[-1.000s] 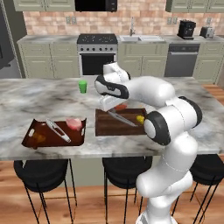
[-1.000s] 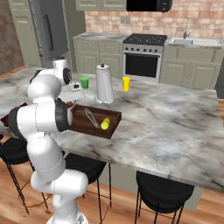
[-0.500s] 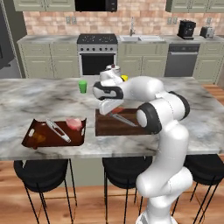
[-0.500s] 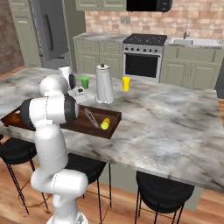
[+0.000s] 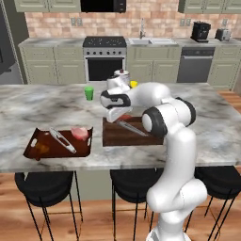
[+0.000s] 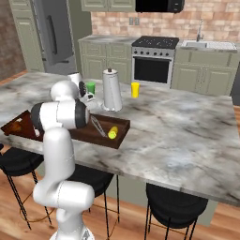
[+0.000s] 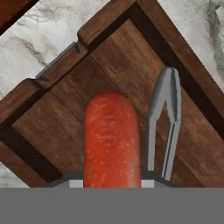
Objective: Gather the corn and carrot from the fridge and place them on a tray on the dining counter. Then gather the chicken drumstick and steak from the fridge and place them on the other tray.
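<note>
A thick orange carrot (image 7: 111, 140) sits between my fingertips, and my gripper (image 7: 111, 181) is shut on it. The hand hangs low over the left end of the dark wooden tray (image 7: 65, 94), beside grey tongs (image 7: 168, 113) lying in it. In the left base view the gripper (image 5: 115, 114) is over this tray (image 5: 113, 137) with the carrot (image 5: 126, 116) under it. The yellow corn (image 6: 113, 132) lies in the same tray (image 6: 123, 127). A second tray (image 5: 33, 141) to the left holds the pink steak (image 5: 80, 133), the chicken drumstick (image 5: 40, 148) and another pair of tongs (image 5: 61, 140).
On the marble counter behind the trays stand a green cup (image 5: 89, 92), a yellow cup (image 6: 135, 89) and a white jug (image 6: 111, 90). Black stools (image 5: 44, 181) line the counter's near edge. A stove and cabinets run along the back wall, and the fridge (image 6: 51, 35) stands at far left.
The hand has come down and a little toward the left end of the right tray, with the carrot still in its grip. The elbow has swung forward.
</note>
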